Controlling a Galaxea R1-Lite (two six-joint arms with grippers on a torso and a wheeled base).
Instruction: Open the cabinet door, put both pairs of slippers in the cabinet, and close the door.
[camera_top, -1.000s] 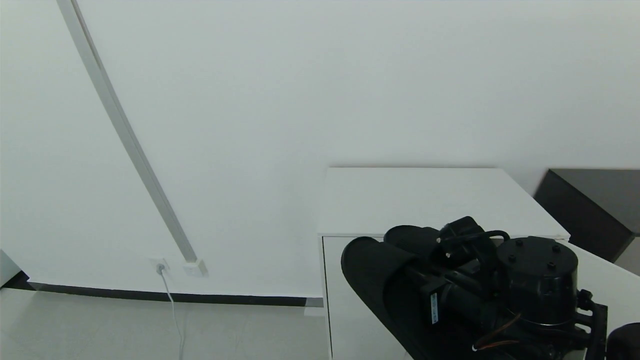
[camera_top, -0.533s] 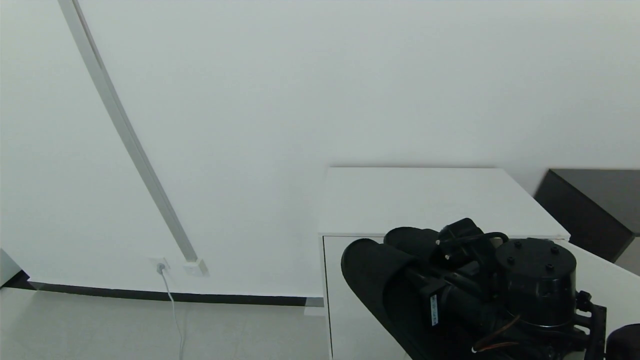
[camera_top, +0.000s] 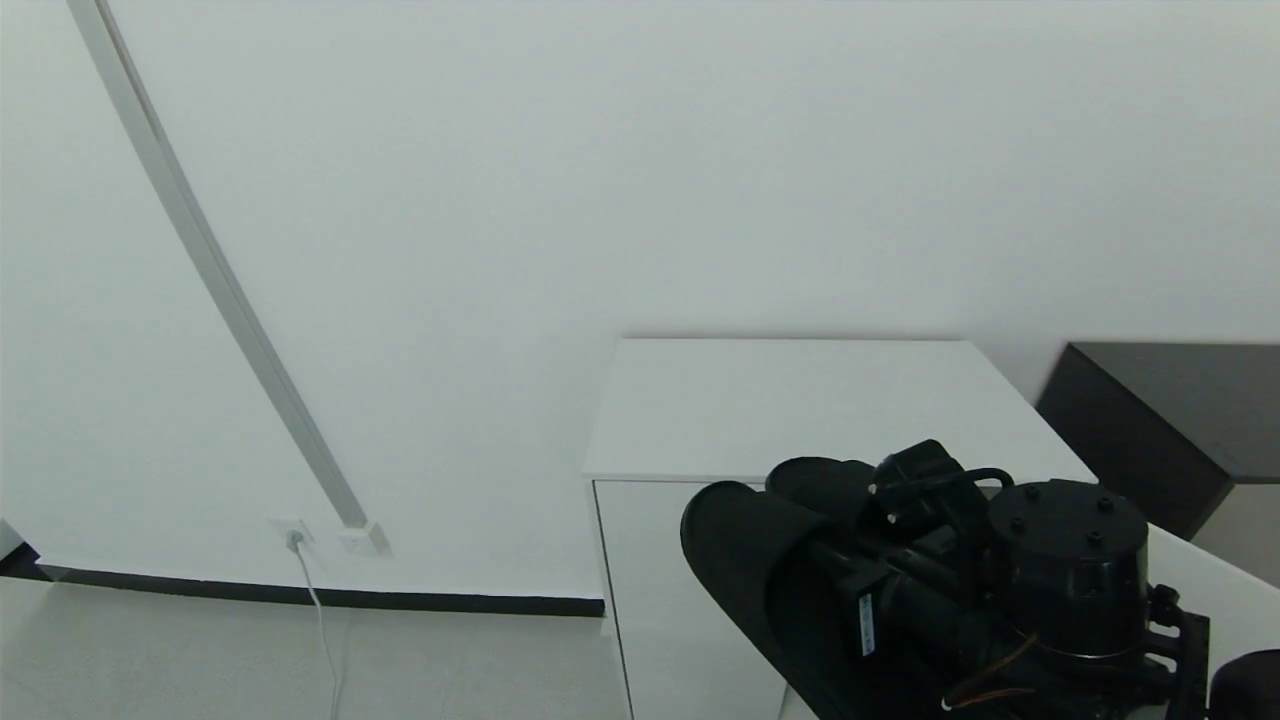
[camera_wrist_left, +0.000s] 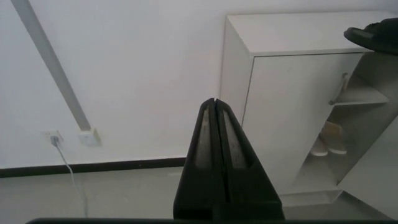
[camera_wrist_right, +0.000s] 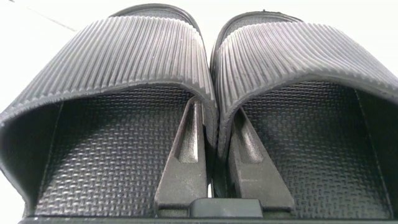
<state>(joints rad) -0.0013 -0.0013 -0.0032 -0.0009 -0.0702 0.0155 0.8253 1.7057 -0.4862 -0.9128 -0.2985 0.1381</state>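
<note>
Right gripper (camera_wrist_right: 216, 112) before cabinet (camera_top: 780, 400), fingers (camera_wrist_right: 183, 162) clamping black slippers (camera_wrist_right: 130, 56).

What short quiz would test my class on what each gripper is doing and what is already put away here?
1. True or false: the left gripper is shut and empty.
2. The right gripper holds: A) one white slipper; B) both black slippers; C) nothing.
3. Fill in: on a low shelf inside the cabinet lie ___.

Key:
1. True: its fingers are pressed together with nothing between them.
2. B: one finger sits inside each slipper, pinching their inner sides together.
3. Light slippers.
</note>
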